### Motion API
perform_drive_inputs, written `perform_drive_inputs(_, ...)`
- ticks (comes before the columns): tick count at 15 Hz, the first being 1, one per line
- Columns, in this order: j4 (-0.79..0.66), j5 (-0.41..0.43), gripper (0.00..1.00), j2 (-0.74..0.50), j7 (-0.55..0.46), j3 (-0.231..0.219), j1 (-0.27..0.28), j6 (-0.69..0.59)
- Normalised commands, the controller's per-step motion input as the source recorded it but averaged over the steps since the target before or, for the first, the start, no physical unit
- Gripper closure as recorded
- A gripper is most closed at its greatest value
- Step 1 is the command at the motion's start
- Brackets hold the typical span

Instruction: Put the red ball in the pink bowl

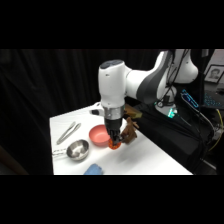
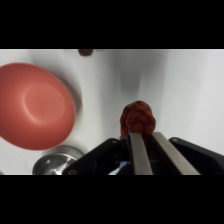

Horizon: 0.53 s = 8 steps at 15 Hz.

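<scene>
**Red ball in gripper, beside pink bowl**

White Franka arm's 2-finger gripper (image 1: pixel 115 143) comes down from above over the white table (image 1: pixel 150 155), low, near the middle of the worktop. The small red-orange lumpy ball (image 1: pixel 115 145) sits right at the fingertips. In the wrist view the ball (image 2: pixel 138 119) is wedged at the tips of the 2 grey fingers (image 2: pixel 140 152), which are narrow and closed against it, so the gripper (image 2: pixel 145 134) holds the ball. Cannot tell whether the ball touches the table or is just above it.

Round matte reddish-pink bowl (image 1: pixel 100 135) stands just beside the gripper, on the side toward the table's left edge; the ball is outside it, close to its rim. In the wrist view the pink bowl (image 2: pixel 35 106) fills the left part, apart from the ball.

Shiny silver metal bowl (image 1: pixel 77 149) is next to the pink bowl, nearer the front-left part of the worktop; its rim (image 2: pixel 57 159) shows in the wrist view too. Metal tongs (image 1: pixel 67 132) lie near the left edge. Brown irregular figure (image 1: pixel 130 131) stands just to the right of the gripper. A blue object (image 1: pixel 93 170) lies at the front edge.
</scene>
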Motion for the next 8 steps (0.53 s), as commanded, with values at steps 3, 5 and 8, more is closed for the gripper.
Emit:
perform_drive_inputs(3,-0.01,-0.026,0.98,-0.25,-0.09,0.0,-0.136,-0.21)
perform_drive_inputs(5,-0.07,0.018,0.98,-0.26,-0.23,-0.007,-0.166,-0.12)
perform_drive_inputs(8,-0.14,0.07,0.98,-0.29,-0.4,-0.015,-0.192,-0.05)
